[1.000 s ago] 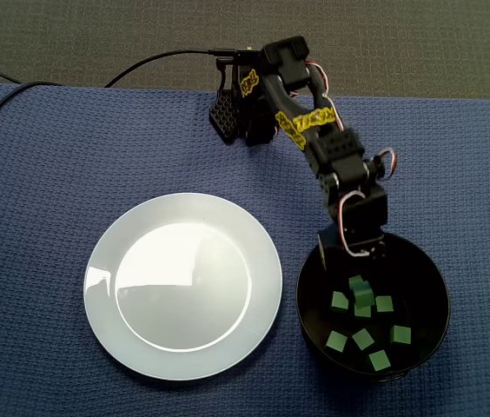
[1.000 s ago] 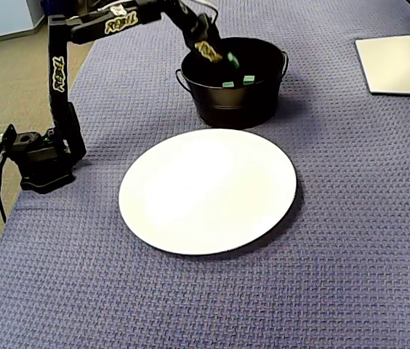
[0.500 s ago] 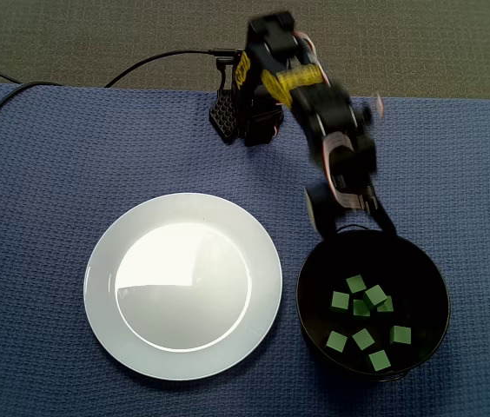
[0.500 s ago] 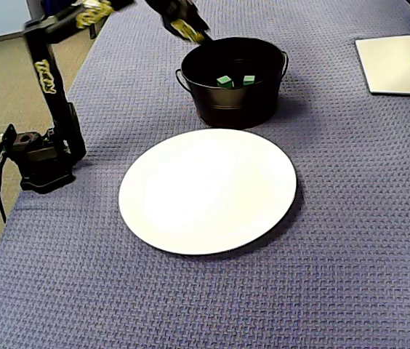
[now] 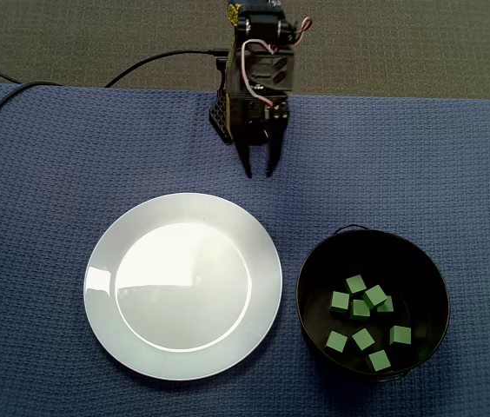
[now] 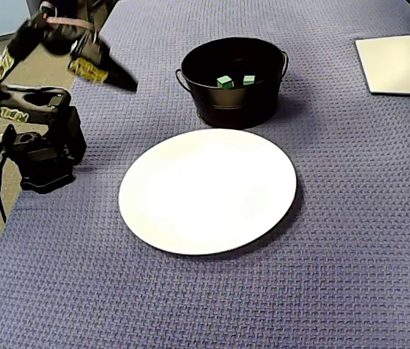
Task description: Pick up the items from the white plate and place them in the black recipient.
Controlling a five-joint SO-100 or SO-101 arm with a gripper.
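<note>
light: bright, even | glare: white plate | shadows: soft | focus: sharp

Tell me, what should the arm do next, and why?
Probably nothing more than settling into rest. The white plate lies bare, the green cubes sit inside the black bucket, and the gripper hangs near the arm's base, jaws slightly apart and holding nothing. No item seems left to pick up.
</note>
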